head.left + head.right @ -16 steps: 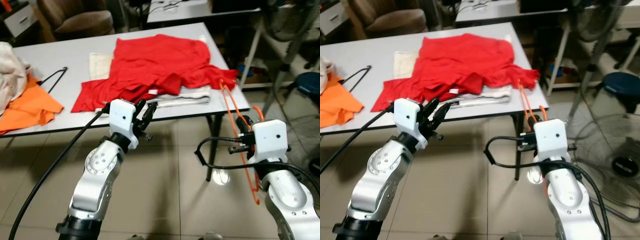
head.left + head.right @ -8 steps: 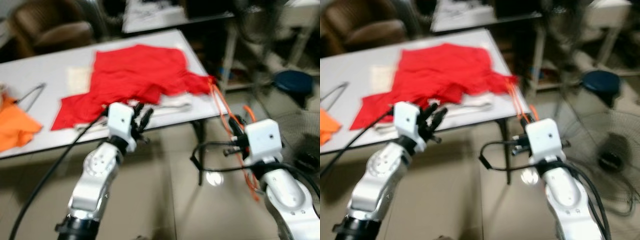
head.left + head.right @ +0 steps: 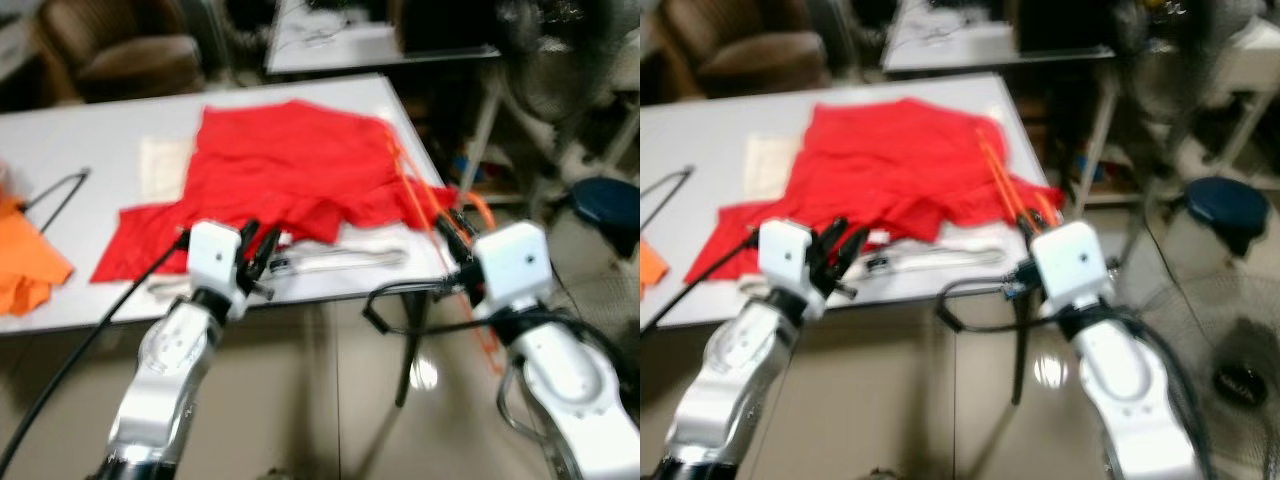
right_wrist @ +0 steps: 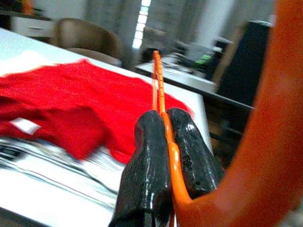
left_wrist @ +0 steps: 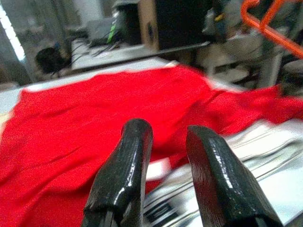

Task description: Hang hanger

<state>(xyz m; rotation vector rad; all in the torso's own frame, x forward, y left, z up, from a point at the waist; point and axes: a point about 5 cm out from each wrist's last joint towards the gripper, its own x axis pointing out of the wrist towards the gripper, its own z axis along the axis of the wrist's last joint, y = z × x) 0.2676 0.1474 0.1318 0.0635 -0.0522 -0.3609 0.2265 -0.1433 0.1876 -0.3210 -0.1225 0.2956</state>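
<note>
Gripping orange hanger (image 4: pixel 160 94), right pincer (image 4: pixel 166 142) (fingers clamped round wire)

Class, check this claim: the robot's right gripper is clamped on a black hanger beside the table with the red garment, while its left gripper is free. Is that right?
Not quite: the hanger in the right gripper is orange, not black, as the right wrist view shows. The rest holds: it is beside the table with the red garment, and the left gripper holds nothing.

Orange hanger (image 4: pixel 158 85); red garment (image 3: pixel 290 165); white table (image 3: pixel 100 115).
</note>
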